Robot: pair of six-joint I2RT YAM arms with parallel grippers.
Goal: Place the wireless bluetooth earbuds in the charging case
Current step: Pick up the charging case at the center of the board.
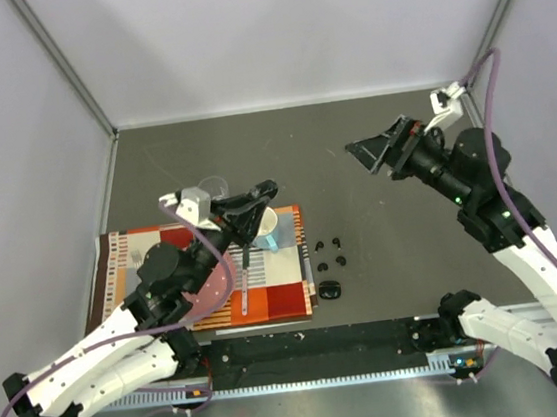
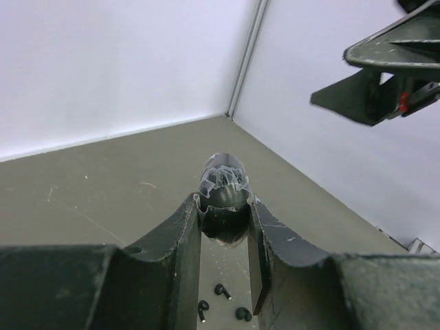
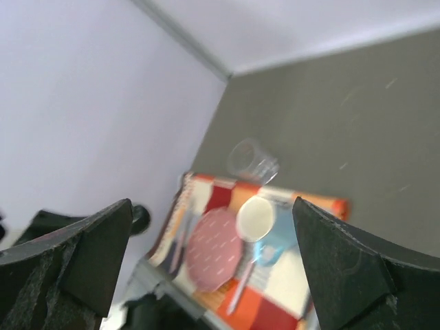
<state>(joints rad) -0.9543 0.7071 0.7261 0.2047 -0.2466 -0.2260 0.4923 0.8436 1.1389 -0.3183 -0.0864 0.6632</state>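
Note:
Four tiny black earbuds [image 1: 327, 253] lie on the grey table just right of the placemat; three of them show in the left wrist view [image 2: 221, 290]. A black oval charging case [image 1: 330, 288] lies just in front of them. My left gripper [image 1: 262, 190] hovers over the mug, pointing to the far right. It is shut on another black rounded case [image 2: 223, 189] with crinkled clear film on top, held between the fingertips [image 2: 191, 213]. My right gripper [image 1: 381, 152] is wide open and empty, raised high at the right; its fingers [image 3: 89, 254] frame the placemat.
A striped orange placemat [image 1: 279, 299] lies at the left front with a light blue mug [image 1: 266, 228], a pink plate [image 3: 216, 247] and a spoon [image 1: 245, 291]. A clear glass [image 1: 214, 188] stands behind it. White walls enclose the table.

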